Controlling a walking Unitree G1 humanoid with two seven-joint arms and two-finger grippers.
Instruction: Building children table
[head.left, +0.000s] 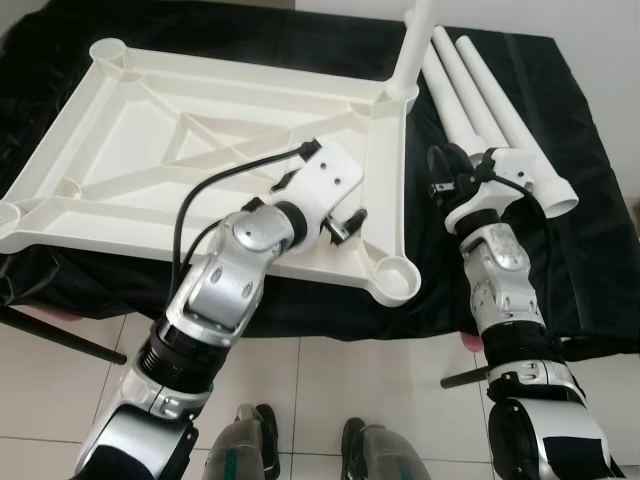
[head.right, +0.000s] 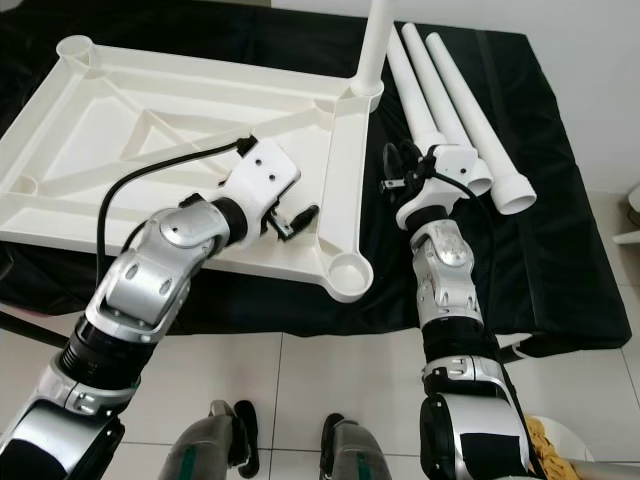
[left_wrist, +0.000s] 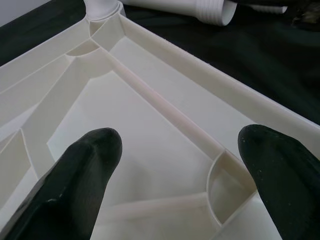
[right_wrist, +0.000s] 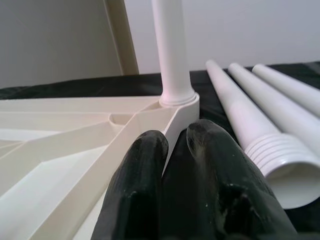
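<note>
The white plastic tabletop (head.left: 130, 130) lies upside down on a black cloth. One white leg (head.left: 412, 45) stands upright in its far right corner socket. Three loose legs (head.left: 490, 100) lie side by side on the cloth to the right. My left gripper (head.left: 345, 225) hovers open over the tabletop's underside near the empty near right socket (head.left: 395, 275), its fingers (left_wrist: 85, 170) wide apart with nothing between. My right gripper (head.left: 445, 165) is shut and holds nothing, just right of the tabletop's rim and beside the threaded ends of the loose legs (right_wrist: 260, 125).
The black cloth (head.left: 590, 250) covers a low surface whose front edge drops to the tiled floor (head.left: 330, 370). A black rod (head.left: 60, 335) slants across the floor at the left. My feet (head.left: 300, 445) stand close to the front edge. A white wall (head.left: 600, 40) is behind.
</note>
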